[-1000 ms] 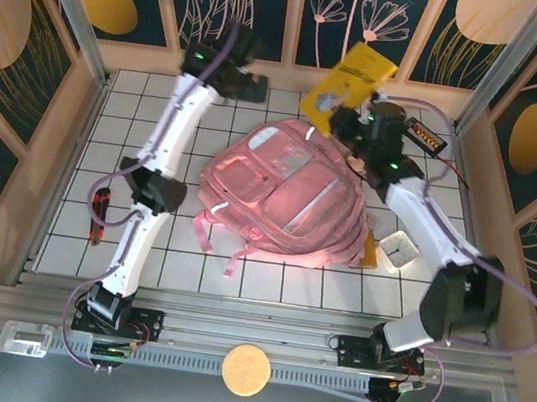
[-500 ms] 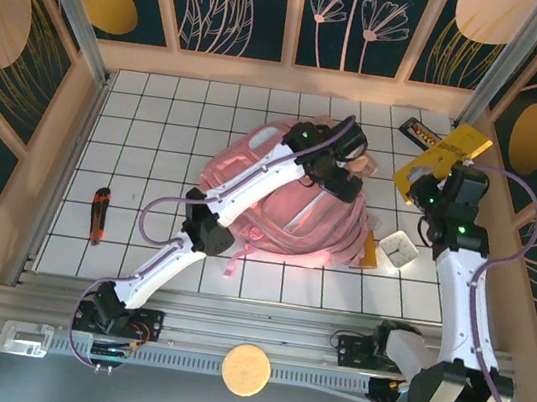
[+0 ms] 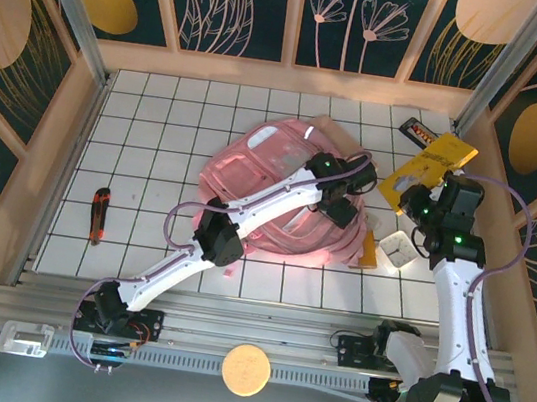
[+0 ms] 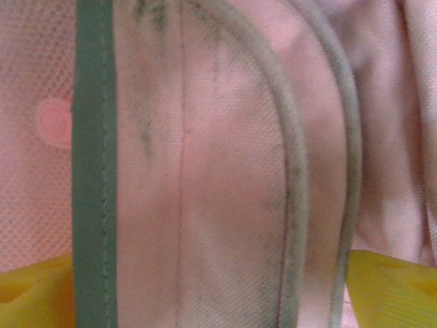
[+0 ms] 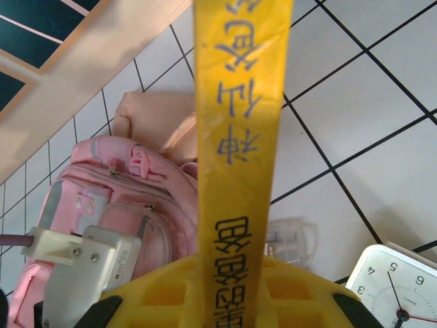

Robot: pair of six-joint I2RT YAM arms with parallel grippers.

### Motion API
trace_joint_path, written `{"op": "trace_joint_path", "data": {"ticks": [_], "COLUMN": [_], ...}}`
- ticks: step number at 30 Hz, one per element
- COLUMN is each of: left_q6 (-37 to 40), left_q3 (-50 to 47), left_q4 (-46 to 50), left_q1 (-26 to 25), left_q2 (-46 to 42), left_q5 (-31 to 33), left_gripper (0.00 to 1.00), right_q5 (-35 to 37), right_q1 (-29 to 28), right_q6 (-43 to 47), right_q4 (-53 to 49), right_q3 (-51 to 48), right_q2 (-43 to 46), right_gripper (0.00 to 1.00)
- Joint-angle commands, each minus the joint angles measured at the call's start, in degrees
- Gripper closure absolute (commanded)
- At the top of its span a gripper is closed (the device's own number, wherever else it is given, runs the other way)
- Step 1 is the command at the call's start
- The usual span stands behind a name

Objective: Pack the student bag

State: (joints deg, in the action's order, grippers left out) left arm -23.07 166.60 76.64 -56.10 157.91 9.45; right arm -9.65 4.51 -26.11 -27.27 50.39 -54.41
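On the table (image 3: 159, 124), the student bag (image 3: 255, 154) lies in the middle, the left hand (image 3: 348, 197) has swung onto its top with fingers apart, maybe to open it, and the right hand (image 3: 421, 196) has pulled back to the side, clamped on the yellow book (image 3: 437, 157).

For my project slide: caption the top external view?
Left gripper over the student bag; right gripper holds a yellow book beside it.
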Motion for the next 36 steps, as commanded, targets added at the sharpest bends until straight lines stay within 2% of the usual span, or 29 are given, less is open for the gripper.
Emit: {"op": "trace_joint_path", "data": {"ticks": [1, 3, 4, 6, 10, 14, 17, 19, 22, 24, 27, 28, 32, 36], "left_q6": [1.95, 2.04, 2.23, 2.58, 3.26, 3.45, 1.37, 0.42, 0.60, 1.22, 2.14, 2.32, 0.69, 0.75], "left_q3": [0.12, -0.17, -0.25, -1.81, -11.38, -30.08, -43.20, -47.91, -44.52, -38.93, -22.99, -14.97, -10.30, -12.60], "left_q4": [2.56, 2.54, 2.55, 2.55, 2.55, 2.20, -3.34, -7.26, -7.13, -6.24, -0.20, 2.74, 2.58, 2.54], "left_q1": [0.63, 0.91, 0.97, 1.44, 3.38, 5.61, 8.70, 9.89, 10.75, 10.97, 12.15, 12.79, 15.75, 16.50], "left_q2": [3.32, 3.72, 3.49, 1.63, -7.40, -21.05, -32.49, -38.53, -41.19, -41.30, -37.99, -35.35, -36.13, -37.52], "left_q5": [4.66, 3.68, 3.42, 3.13, 8.65, 20.06, 15.72, 12.21, 5.74, 2.05, -2.49, -4.43, -10.63, -10.79], "left_gripper": [0.39, 0.77, 0.87, 1.00, 1.00, 1.00, 1.00, 1.00, 1.00, 1.00, 1.00, 1.00, 1.00, 1.00], "right_q5": [-1.89, -2.36, -2.64, -2.87, -4.16, -8.20, -11.87, -13.95, -17.31, -19.59, -22.80, -24.34, -29.22, -32.25], "right_q1": [0.00, -0.03, 0.00, 0.03, -0.37, -2.71, -4.91, -7.03, -11.29, -13.86, -17.23, -18.06, -21.52, -24.49], "right_q6": [-1.02, -1.60, -1.86, -2.05, -1.84, -2.09, -1.77, -1.17, -0.71, -0.86, -2.11, -2.80, -7.64, -14.51], "right_q4": [5.59, 6.07, 6.30, 6.52, 6.56, 7.36, 8.10, 8.80, 9.60, 10.69, 13.45, 14.63, 20.44, 29.36], "right_q3": [0.34, -0.09, -0.11, -0.29, -0.30, -0.05, 0.17, 0.54, 1.40, 1.73, 1.91, 1.83, 0.12, -4.37], "right_q2": [1.70, 1.60, 1.50, 1.59, 1.08, -1.14, -2.85, -3.65, -5.04, -5.88, -7.02, -7.35, -9.15, -11.78], "right_gripper": [1.00, 1.00, 1.00, 1.00, 1.00, 1.00, 1.00, 1.00, 1.00, 1.00, 1.00, 1.00, 1.00, 1.00]}}
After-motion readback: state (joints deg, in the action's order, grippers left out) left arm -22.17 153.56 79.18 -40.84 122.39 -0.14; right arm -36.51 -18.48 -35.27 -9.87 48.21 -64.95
